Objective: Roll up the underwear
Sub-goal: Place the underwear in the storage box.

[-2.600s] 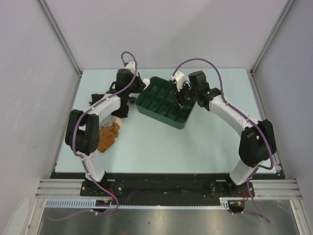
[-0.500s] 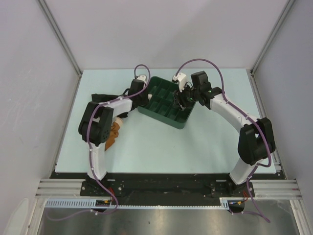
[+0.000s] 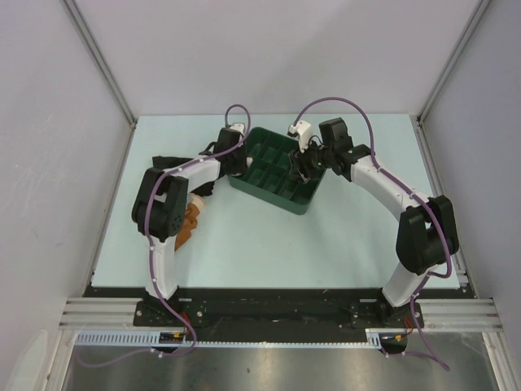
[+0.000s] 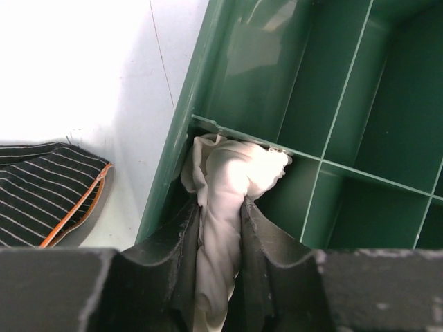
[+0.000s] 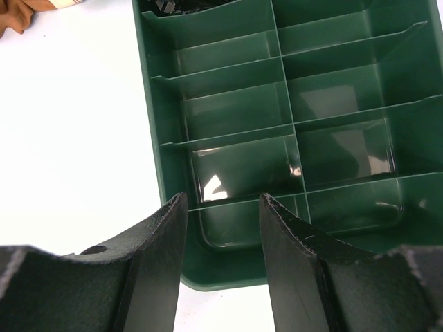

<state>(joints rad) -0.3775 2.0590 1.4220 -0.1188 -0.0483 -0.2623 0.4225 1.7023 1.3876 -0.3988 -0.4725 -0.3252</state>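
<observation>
The underwear point(image 4: 232, 173), a cream bunched roll, sits in a compartment at the left edge of the green tray point(image 4: 187, 117). My left gripper point(image 4: 221, 204) is opening on the roll's near end, and the fabric fills the gap between both fingers. From above, the left gripper point(image 3: 238, 159) is at the left rim of the tray point(image 3: 277, 191); a pale end of the underwear shows there. My right gripper point(image 5: 221, 200) stands open over the tray's point(image 5: 228, 104) near corner compartment with nothing between its fingers, and from above the right gripper point(image 3: 305, 167) is over the tray's right side.
A black striped garment with an orange edge point(image 4: 41, 187) lies on the table just left of the tray. An orange-brown garment point(image 3: 189, 224) lies beside the left arm, and dark cloth point(image 3: 175, 159) lies behind it. Walls close in the table on three sides.
The left arm has come down at the tray's left rim. In the last half second it has hardly shifted. The right arm stays over the tray.
</observation>
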